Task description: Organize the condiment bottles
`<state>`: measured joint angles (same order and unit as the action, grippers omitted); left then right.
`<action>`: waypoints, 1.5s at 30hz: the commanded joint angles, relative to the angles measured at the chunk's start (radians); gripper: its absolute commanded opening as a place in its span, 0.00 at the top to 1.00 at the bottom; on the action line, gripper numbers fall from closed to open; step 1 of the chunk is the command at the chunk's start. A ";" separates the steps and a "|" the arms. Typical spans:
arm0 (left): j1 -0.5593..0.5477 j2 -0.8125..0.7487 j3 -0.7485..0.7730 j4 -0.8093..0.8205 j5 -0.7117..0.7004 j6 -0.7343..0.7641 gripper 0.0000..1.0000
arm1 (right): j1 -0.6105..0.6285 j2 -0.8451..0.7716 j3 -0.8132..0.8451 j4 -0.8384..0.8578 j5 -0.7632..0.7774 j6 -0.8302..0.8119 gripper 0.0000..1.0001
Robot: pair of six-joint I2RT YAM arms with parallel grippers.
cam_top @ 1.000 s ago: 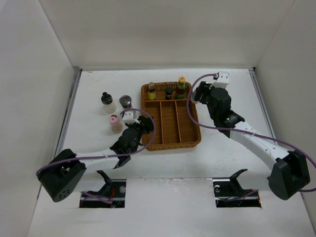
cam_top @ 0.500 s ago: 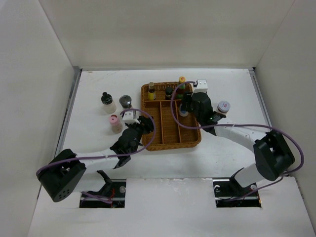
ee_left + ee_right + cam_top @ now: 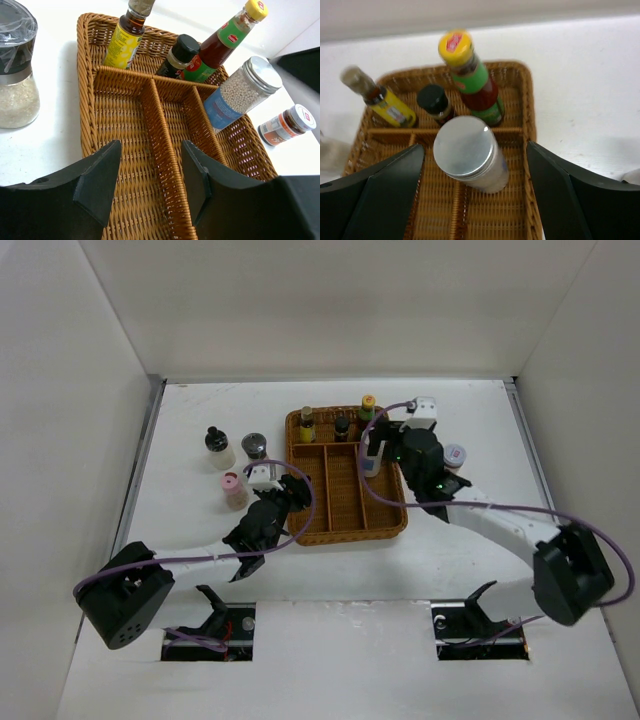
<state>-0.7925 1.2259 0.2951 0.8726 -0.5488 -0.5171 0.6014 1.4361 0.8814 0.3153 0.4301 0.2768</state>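
The silver-lidded glass jar [image 3: 470,152] stands in the wicker tray's right compartment [image 3: 373,456]. My right gripper [image 3: 475,167] is open, its fingers wide on either side of the jar and clear of it. Three bottles stand in the tray's back compartment: a yellow-labelled one [image 3: 307,424], a small dark one [image 3: 342,427] and the green yellow-capped one [image 3: 367,410]. My left gripper [image 3: 150,170] is open and empty, over the tray's left edge. The black-capped white bottle [image 3: 216,447], a dark-topped glass grinder [image 3: 255,446] and the pink-lidded jar [image 3: 233,488] stand on the table left of the tray.
The brown wicker divided tray [image 3: 392,525] sits mid-table. A small jar with a white and red lid [image 3: 455,456] stands on the table right of the tray, also in the left wrist view [image 3: 287,125]. White walls enclose the table on three sides.
My right arm swung left over the tray, then drew back slightly. The silver-lidded jar now stands free in the right compartment between my open fingers. The left arm has not moved.
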 commanded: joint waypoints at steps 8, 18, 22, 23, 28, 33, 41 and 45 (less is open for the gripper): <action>-0.010 -0.017 0.024 0.059 0.004 -0.015 0.51 | -0.255 -0.212 -0.190 -0.136 0.318 0.173 0.06; -0.029 -0.020 0.021 0.066 0.003 -0.012 0.51 | -0.363 0.052 -0.065 -0.147 0.239 0.139 0.05; -0.027 -0.011 0.024 0.066 0.004 -0.012 0.51 | -0.383 0.102 -0.050 -0.111 0.191 0.147 0.10; -0.029 -0.011 0.024 0.066 0.004 -0.012 0.51 | -0.387 0.106 -0.050 -0.098 0.191 0.147 0.13; -0.027 -0.003 0.029 0.066 0.006 -0.011 0.51 | -0.395 0.112 -0.061 -0.021 0.196 0.125 0.40; -0.021 -0.011 0.024 0.066 0.001 -0.009 0.51 | -0.354 -0.035 -0.122 -0.018 0.228 0.142 0.53; -0.038 0.007 0.036 0.065 0.012 -0.006 0.51 | -0.102 -0.460 -0.211 -0.198 0.329 0.102 0.51; -0.046 0.004 0.039 0.065 0.004 -0.001 0.51 | 0.075 -0.549 -0.226 -0.242 0.334 0.117 0.52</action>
<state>-0.8318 1.2301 0.2951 0.8810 -0.5457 -0.5205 0.5861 0.9230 0.6632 0.0624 0.7136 0.3855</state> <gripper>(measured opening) 0.491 0.706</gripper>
